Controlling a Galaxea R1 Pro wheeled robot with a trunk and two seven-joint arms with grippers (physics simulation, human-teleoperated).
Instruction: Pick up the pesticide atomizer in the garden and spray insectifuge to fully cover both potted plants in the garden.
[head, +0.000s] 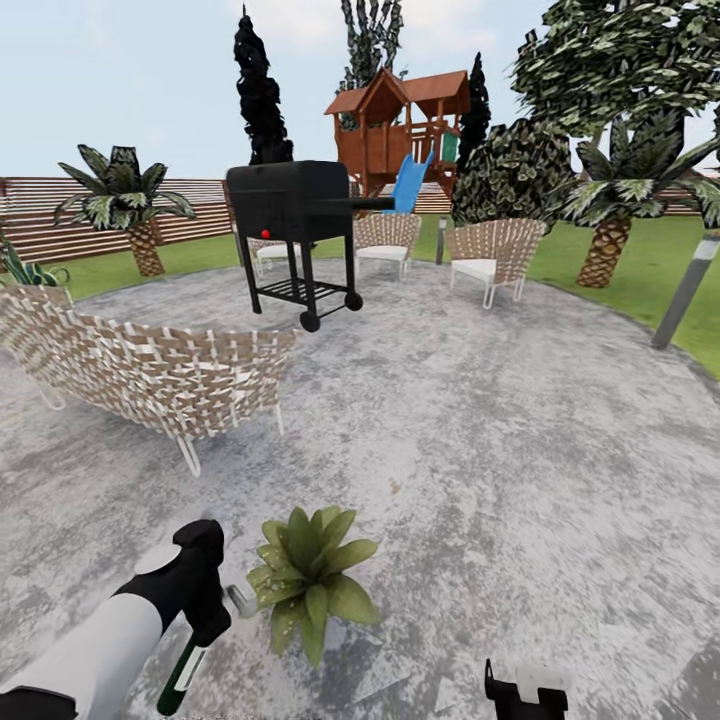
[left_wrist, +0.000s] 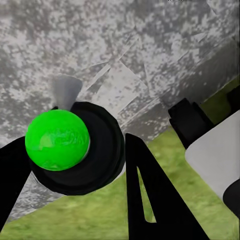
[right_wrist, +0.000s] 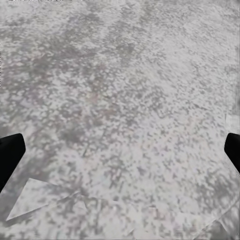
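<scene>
One potted plant (head: 312, 585) at 6 o'clock; left gripper (head: 205, 610) clamped on one pesticide atomizer (head: 182, 678); right gripper (right_wrist: 120, 150) fingers apart.

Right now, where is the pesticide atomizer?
In the head view the pesticide atomizer sits at lower left, held in the left gripper, just left of the potted plant on the grey patio.
</scene>
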